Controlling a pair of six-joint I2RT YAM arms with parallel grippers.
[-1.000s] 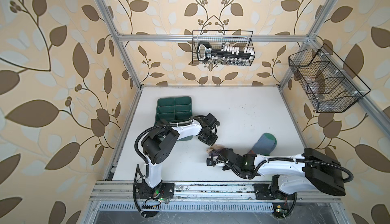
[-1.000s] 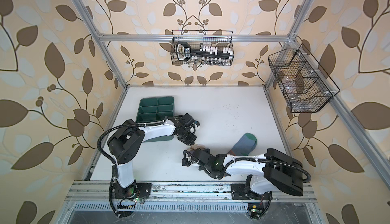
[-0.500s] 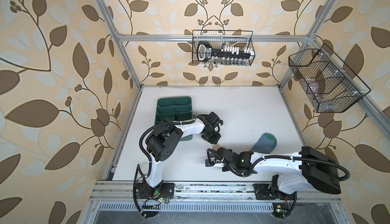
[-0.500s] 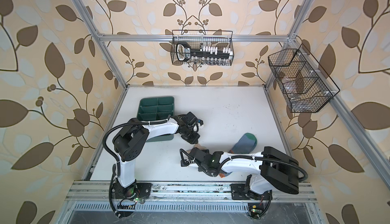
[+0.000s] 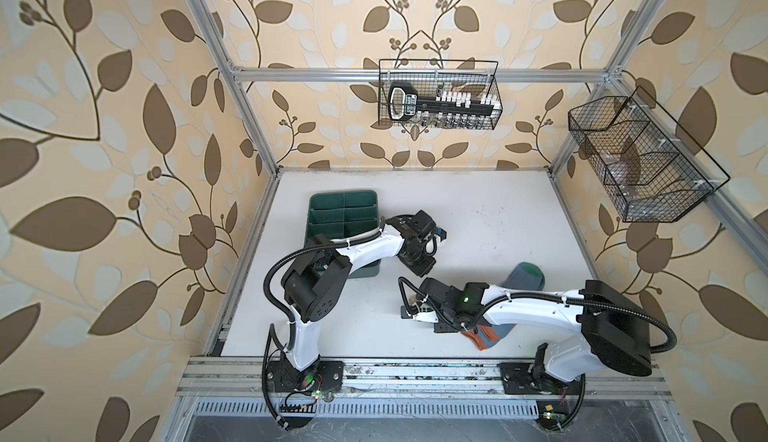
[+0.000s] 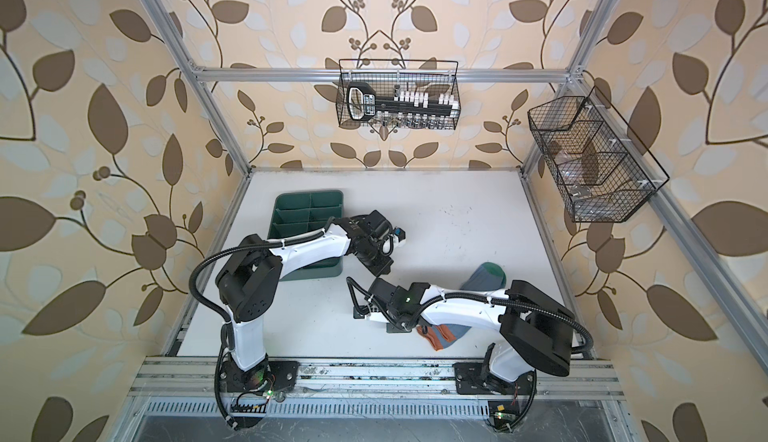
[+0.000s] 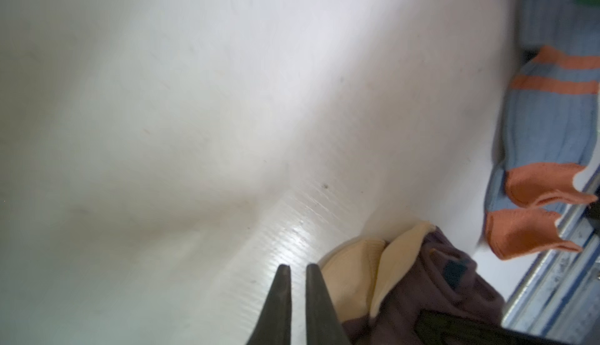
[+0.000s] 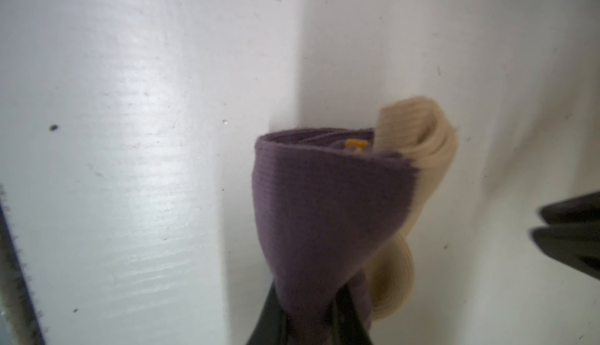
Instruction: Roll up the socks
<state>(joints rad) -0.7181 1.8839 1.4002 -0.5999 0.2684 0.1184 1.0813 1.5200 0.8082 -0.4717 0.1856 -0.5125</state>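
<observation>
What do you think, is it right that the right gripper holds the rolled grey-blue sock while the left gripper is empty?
Not quite: the right wrist view shows the right gripper holding the rolled purple sock; the grey-blue sock lies on the table. The left gripper is indeed empty.

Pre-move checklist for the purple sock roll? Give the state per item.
1. Right tool gripping the purple sock: ok, the roll is pinched in it.
2. Roll tidy: not ok, the beige end sticks out of the purple wrap.
3. Left tool free: ok, slightly parted, nothing in it, just beside the beige end.
4. Roll resting on the table or lifted: cannot tell.
5. Grey-blue sock rolled: not ok, it lies flat, partly under the right arm in both top views.
</observation>
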